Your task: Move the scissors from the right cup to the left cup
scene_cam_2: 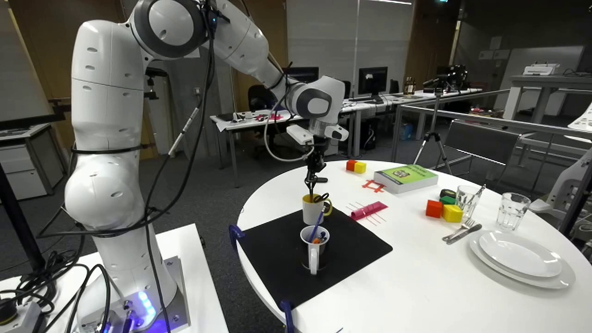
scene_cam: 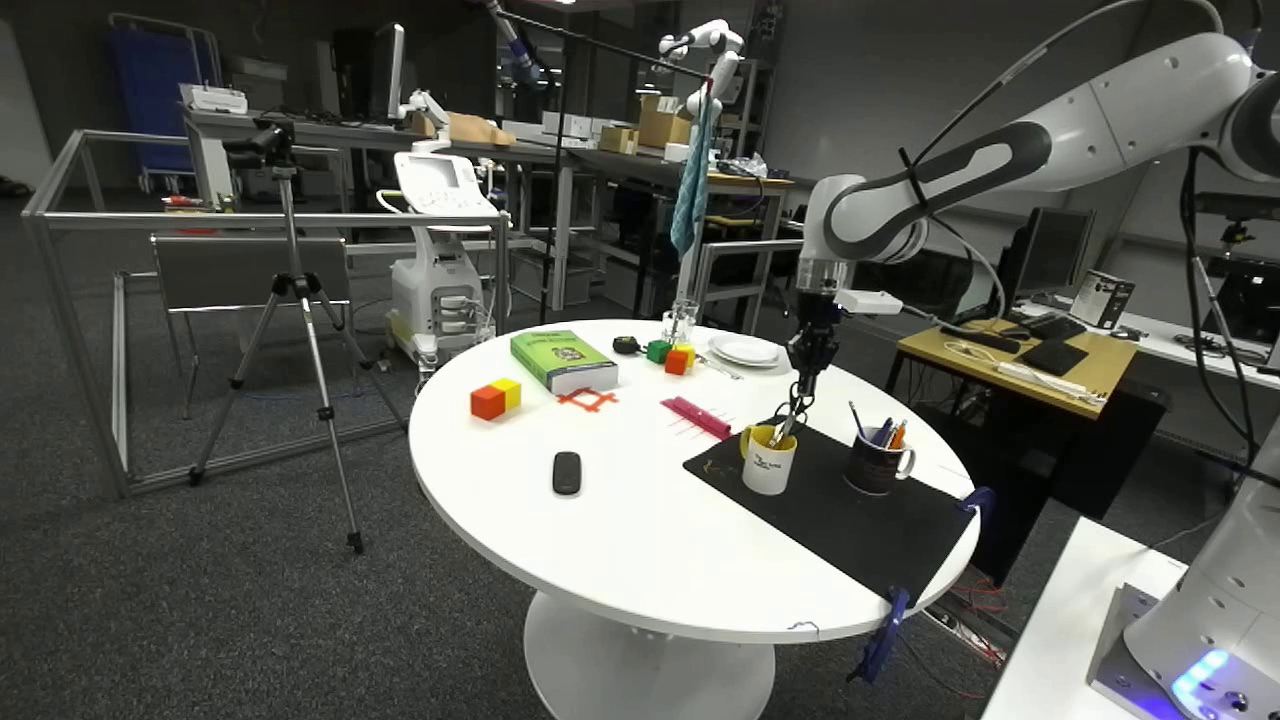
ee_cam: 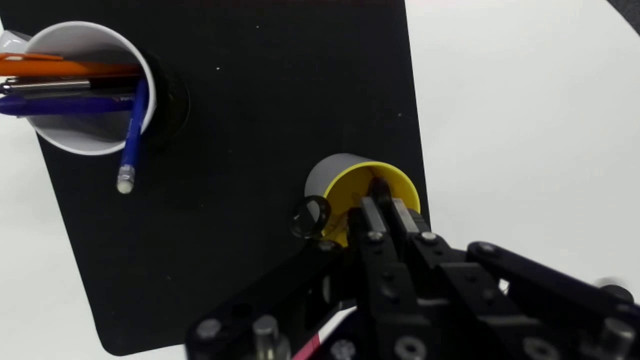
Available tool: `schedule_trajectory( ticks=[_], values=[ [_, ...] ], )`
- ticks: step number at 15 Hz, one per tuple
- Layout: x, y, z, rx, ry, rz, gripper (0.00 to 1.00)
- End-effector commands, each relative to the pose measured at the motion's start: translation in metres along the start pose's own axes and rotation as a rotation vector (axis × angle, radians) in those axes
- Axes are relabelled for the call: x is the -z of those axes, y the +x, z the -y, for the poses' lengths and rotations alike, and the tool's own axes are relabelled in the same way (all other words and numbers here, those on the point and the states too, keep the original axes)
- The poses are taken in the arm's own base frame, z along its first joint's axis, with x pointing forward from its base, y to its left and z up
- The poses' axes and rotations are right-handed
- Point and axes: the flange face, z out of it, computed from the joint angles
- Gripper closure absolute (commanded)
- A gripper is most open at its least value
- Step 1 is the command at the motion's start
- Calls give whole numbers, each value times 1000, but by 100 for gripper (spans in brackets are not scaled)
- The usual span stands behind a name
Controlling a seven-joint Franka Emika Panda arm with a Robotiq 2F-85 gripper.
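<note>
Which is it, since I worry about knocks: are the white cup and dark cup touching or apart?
Apart: the wrist view shows black mat separating the white cup from the dark cup.

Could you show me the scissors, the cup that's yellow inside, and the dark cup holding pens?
Scissors [ee_cam: 325, 213], wrist view: on the black rim of a handle loop.
Yellow-lined cup [scene_cam: 768, 474], in an exterior view: on its white outer wall.
Dark cup [scene_cam: 872, 470], in an exterior view: on its dark outer wall.
</note>
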Motion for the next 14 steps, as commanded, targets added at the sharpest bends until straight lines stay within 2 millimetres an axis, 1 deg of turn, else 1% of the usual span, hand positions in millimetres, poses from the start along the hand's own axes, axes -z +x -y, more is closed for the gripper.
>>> schedule_trajectory(
  ticks=[1, 8, 14],
  values=[
    [-5, 3, -4, 11, 39, -21, 98],
    [-13, 13, -6, 44, 110, -58, 98],
    [-19, 18, -11, 74, 128, -57, 98]
  ],
)
